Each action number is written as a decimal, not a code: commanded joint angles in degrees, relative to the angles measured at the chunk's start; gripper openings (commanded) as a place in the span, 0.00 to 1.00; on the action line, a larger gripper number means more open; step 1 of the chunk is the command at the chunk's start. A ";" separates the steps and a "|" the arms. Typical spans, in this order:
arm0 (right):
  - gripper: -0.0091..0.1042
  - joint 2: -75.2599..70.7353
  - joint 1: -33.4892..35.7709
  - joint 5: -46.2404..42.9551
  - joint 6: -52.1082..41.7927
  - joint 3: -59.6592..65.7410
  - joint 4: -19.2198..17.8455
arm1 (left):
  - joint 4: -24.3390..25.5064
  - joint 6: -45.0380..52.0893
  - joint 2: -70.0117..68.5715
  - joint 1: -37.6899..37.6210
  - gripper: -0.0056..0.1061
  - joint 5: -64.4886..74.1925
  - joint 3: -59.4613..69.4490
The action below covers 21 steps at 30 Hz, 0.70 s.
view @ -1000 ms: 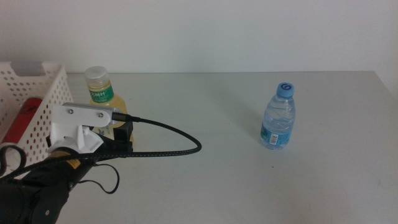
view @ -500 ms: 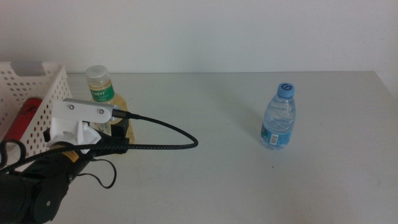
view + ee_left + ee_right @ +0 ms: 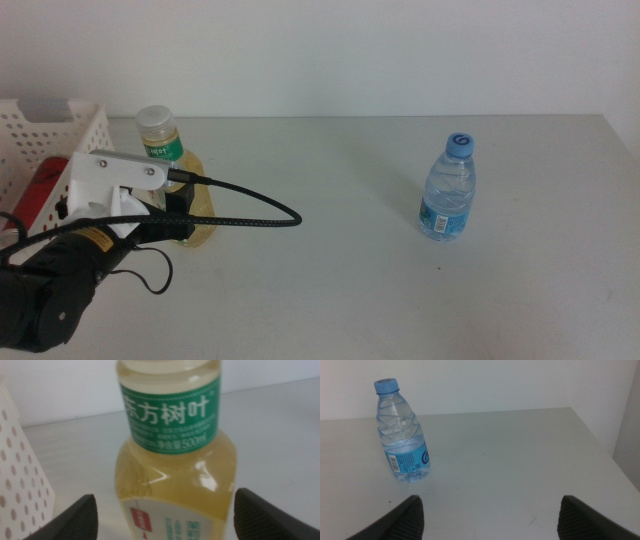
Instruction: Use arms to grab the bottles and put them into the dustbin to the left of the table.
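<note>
The yellowish tea bottle (image 3: 163, 147), with a white cap and green label, stands upright near the dustbin (image 3: 45, 138), a white perforated basket at the table's left end. My left gripper (image 3: 185, 207) is open around the bottle's lower body. In the left wrist view the tea bottle (image 3: 172, 460) fills the gap of the left gripper (image 3: 167, 512), with one jaw on each side and neither touching it. The clear water bottle (image 3: 448, 188) stands upright at the right. My right gripper (image 3: 492, 512) is open, short of the water bottle (image 3: 402, 435), and out of the middle view.
A red soda can (image 3: 38, 188) lies inside the dustbin. The left arm's black cable (image 3: 260, 213) loops over the table beside the tea bottle. The grey-white table (image 3: 330, 280) ends at its right edge (image 3: 600, 435), well past the water bottle.
My left arm has moved forward and left, closing on the tea bottle, so its open jaws now stand either side of the bottle's body. The water bottle has not moved.
</note>
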 commanded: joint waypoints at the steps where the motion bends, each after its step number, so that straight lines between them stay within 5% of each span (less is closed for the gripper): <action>1: 0.91 -1.20 -0.21 -4.54 -0.69 -0.56 -0.51 | 3.97 -2.86 -1.28 1.64 0.87 -4.44 -2.18; 8: 0.91 -1.20 -0.21 -4.54 -0.69 -0.56 -0.51 | 19.43 -13.58 4.86 6.16 0.87 -4.70 -7.38; 16: 0.91 -1.20 -0.21 -4.54 -0.69 -0.56 -0.51 | 20.68 -15.00 9.78 6.66 0.86 -7.99 -10.54; 21: 0.91 -1.20 -0.21 -4.54 -0.69 -0.56 -0.51 | 21.53 -14.86 9.31 7.03 0.60 -8.01 -11.00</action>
